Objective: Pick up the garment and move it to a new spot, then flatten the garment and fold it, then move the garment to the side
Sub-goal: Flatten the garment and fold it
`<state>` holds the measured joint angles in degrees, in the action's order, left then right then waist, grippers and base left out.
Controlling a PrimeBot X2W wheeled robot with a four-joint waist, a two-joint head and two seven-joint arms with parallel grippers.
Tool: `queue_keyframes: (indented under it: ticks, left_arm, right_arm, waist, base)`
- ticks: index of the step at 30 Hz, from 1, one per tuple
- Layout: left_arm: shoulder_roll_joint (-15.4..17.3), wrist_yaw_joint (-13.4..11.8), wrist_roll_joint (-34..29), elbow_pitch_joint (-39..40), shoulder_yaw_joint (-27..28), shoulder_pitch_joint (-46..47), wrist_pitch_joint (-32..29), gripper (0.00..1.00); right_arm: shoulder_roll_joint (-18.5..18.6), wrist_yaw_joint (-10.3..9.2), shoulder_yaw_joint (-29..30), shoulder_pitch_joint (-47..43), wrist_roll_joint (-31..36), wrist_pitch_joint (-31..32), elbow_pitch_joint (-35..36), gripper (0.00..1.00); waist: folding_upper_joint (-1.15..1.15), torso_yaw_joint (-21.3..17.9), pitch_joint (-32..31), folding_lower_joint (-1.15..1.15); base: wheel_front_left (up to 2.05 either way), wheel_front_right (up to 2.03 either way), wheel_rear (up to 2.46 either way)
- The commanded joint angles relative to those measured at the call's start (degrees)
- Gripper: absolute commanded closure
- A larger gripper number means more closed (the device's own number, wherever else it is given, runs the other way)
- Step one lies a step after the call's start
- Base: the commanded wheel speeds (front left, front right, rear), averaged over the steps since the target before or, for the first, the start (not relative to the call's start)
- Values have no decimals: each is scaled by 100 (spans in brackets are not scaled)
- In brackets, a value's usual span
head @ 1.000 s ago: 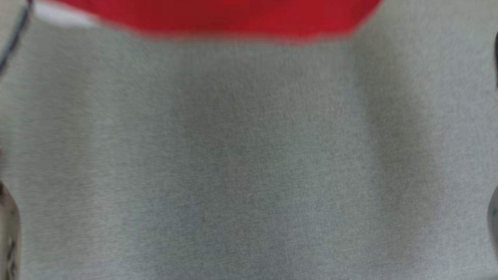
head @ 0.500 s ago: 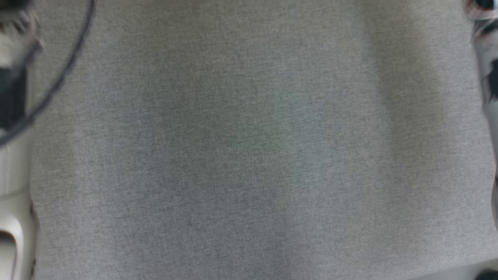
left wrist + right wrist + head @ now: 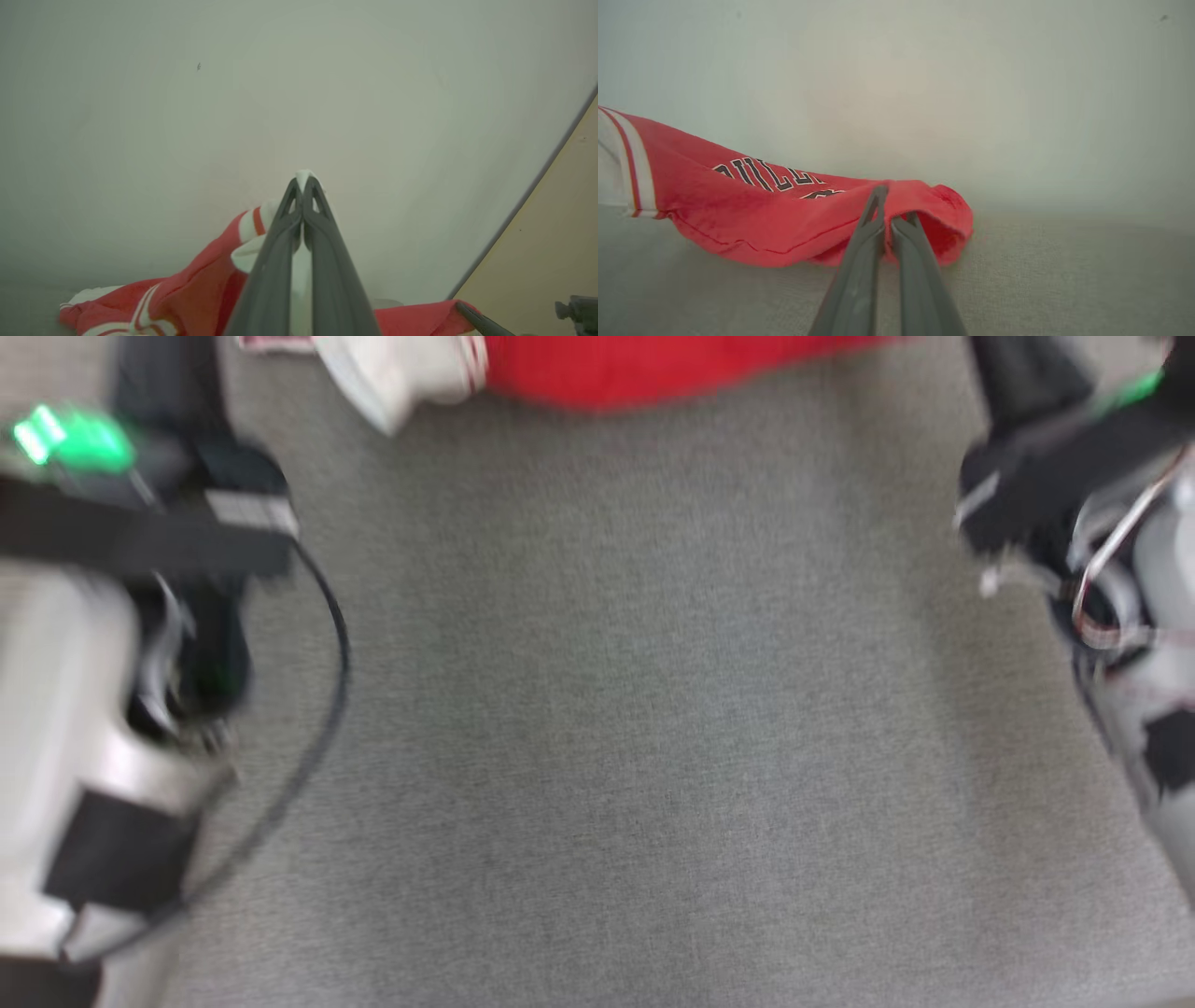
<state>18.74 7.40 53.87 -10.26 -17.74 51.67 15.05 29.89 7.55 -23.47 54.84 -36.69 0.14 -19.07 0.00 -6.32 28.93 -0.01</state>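
Camera shifted; left gripper and right gripper each pinch the garment at their tips.

The left forearm is a pale grey shell crossed by a black band. Its black wrist block carries a bright green light, and a thin black cable loops from its side. The right forearm is also pale grey, with a black patch, a silvery wire loop and a fainter green glow. The left gripper and right gripper each have two long dark grey fingers that taper, with triangular cut-outs near the tips.
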Motion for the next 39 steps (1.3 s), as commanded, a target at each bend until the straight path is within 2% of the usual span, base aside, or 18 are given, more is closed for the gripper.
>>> queue_keyframes:
  ticks: [1, 8, 14, 21, 30, 39]
  left_arm:
    - [33, 7, 71, 67, -66, -290, 16, 100]
    - [-59, 8, 223, 293, -210, -1448, 17, 100]
    - [-264, 8, 508, 372, -72, -2230, 18, 100]
    - [-329, 8, 869, 328, -294, -3110, -15, 100]
    - [-107, 5, 1331, 299, -426, -4020, -303, 100]
    - [194, -69, 1973, 553, -585, -4875, -1055, 100]
  right_arm:
    - [54, -14, 64, -282, -111, 77, 130, 100]
    - [115, -14, 526, -1449, -51, 536, 576, 100]
    - [19, -14, 899, -2158, 77, 795, 635, 100]
    - [-137, -14, 1323, -2990, 222, 1277, 654, 100]
    - [-352, -14, 1807, -3857, 160, 1987, 864, 100]
    - [-618, -14, 2421, -4811, 137, 2832, 1452, 100]
  waist:
    - [0, 175, -468, 1]
    - [0, 313, -956, 1]
    - [0, 440, -1257, 1]
    - [0, 571, -1643, 1]
    - [0, 686, -1942, 1]
    - [0, 741, -2157, 1]
  base:
    - [0, 0, 0]
    - [0, 0, 0]
    - [0, 0, 0]
    - [0, 0, 0]
    - [0, 0, 0]
    - [0, 0, 0]
